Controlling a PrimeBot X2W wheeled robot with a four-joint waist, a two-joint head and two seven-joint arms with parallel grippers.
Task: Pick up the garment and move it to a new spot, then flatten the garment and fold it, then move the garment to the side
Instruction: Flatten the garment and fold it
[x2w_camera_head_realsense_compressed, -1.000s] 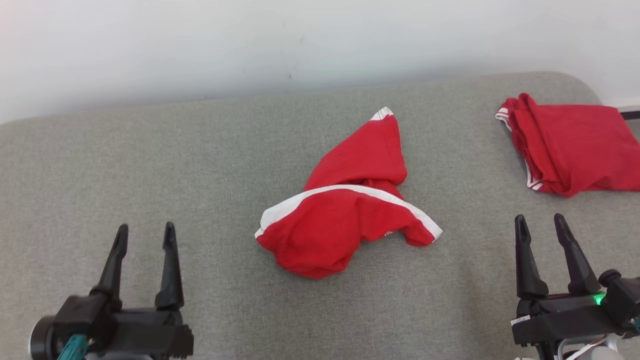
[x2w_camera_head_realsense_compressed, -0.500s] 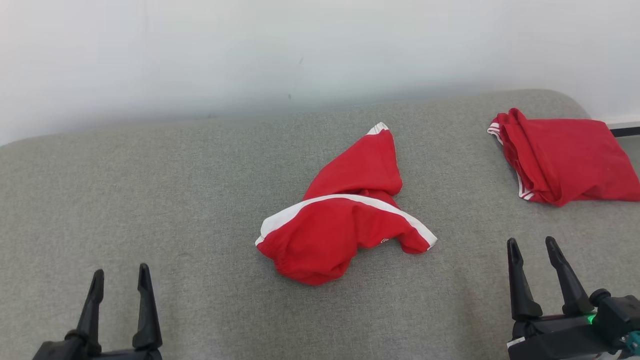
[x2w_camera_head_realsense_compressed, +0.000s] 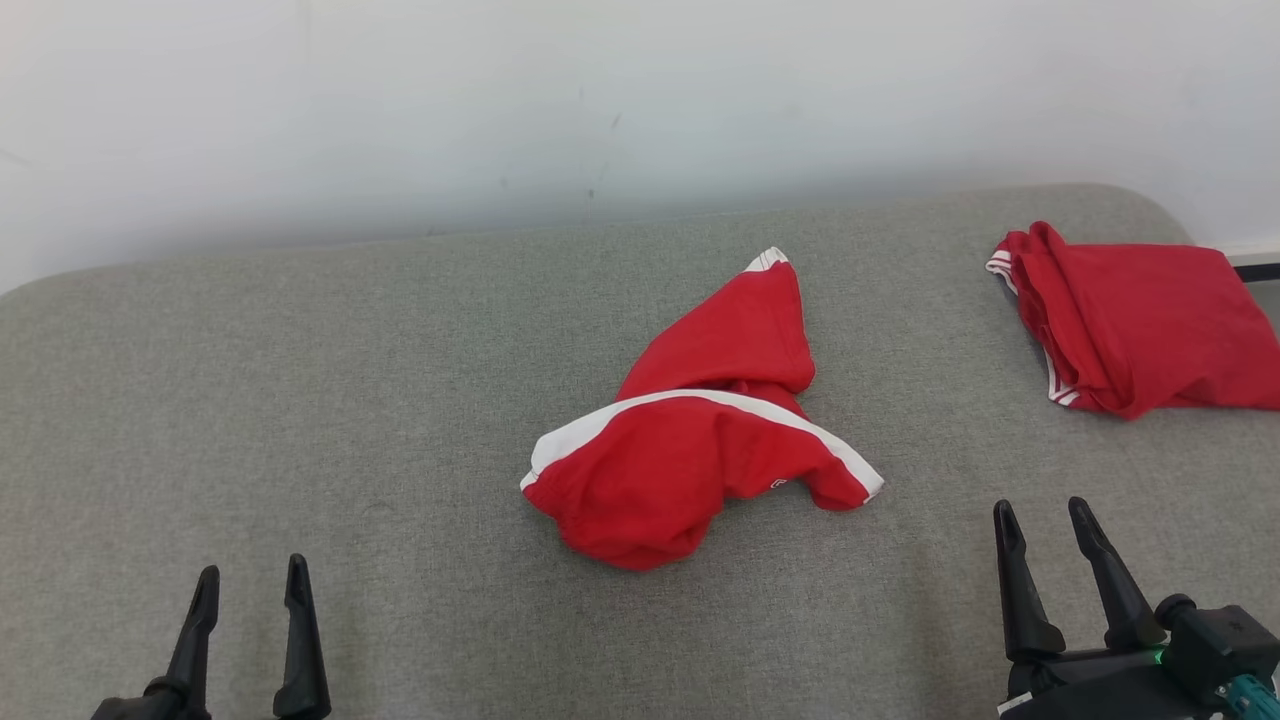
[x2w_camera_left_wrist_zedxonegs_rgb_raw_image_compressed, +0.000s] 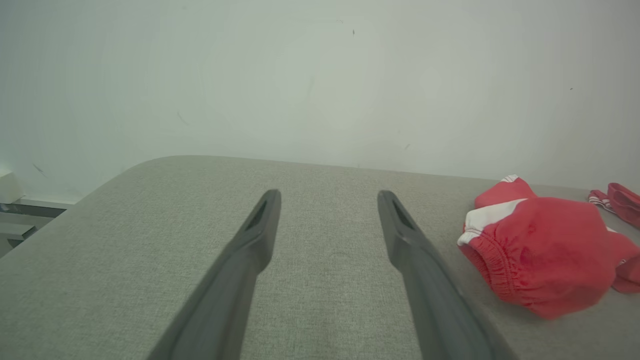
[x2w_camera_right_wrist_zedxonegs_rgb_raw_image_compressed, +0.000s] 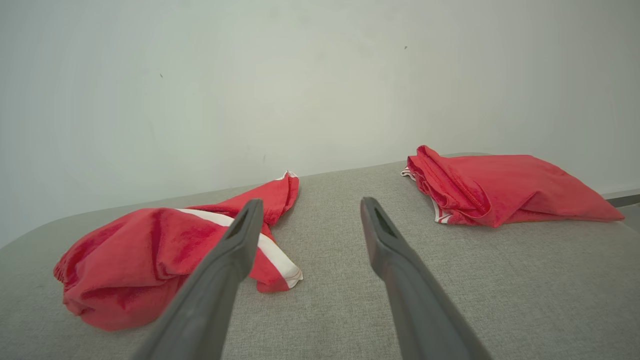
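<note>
Left gripper (x2w_camera_head_realsense_compressed: 252, 568) is seen lower in the head view than a second ago: its black body had been in frame, now only the two fingers (x2w_camera_head_realsense_compressed: 296, 640) are left at the bottom edge. Right gripper (x2w_camera_head_realsense_compressed: 1040, 507) is also seen lower and slightly further left. Finger spacing is unchanged on both, with jaws wide apart and nothing held between them. The whole head picture has shifted down a little, so the camera is taken to have moved. No change is seen in the shape or lie of the cloth.

In the left wrist view the left gripper (x2w_camera_left_wrist_zedxonegs_rgb_raw_image_compressed: 328, 195) is pointed at bare grey upholstery (x2w_camera_left_wrist_zedxonegs_rgb_raw_image_compressed: 150, 250), fingers spread and clear of any fabric. In the right wrist view the right gripper (x2w_camera_right_wrist_zedxonegs_rgb_raw_image_compressed: 311, 202) is aimed at the gap between the two red items.

The crumpled red shorts (x2w_camera_head_realsense_compressed: 690, 450) are lain mid-surface on the grey upholstery (x2w_camera_head_realsense_compressed: 300, 400), ahead of and between the two grippers, touched by neither. They are bunched, with a white side stripe across the top and an elastic waistband seen on the left-gripper side (x2w_camera_left_wrist_zedxonegs_rgb_raw_image_compressed: 540, 250). From the right wrist they are seen left of the fingers (x2w_camera_right_wrist_zedxonegs_rgb_raw_image_compressed: 140, 255).

A folded red garment (x2w_camera_head_realsense_compressed: 1140, 330) is lain at the far right edge of the upholstery, well apart from the shorts, ahead of the right gripper (x2w_camera_right_wrist_zedxonegs_rgb_raw_image_compressed: 500, 185). Behind it all, a white wall (x2w_camera_head_realsense_compressed: 500, 100) is seen.
</note>
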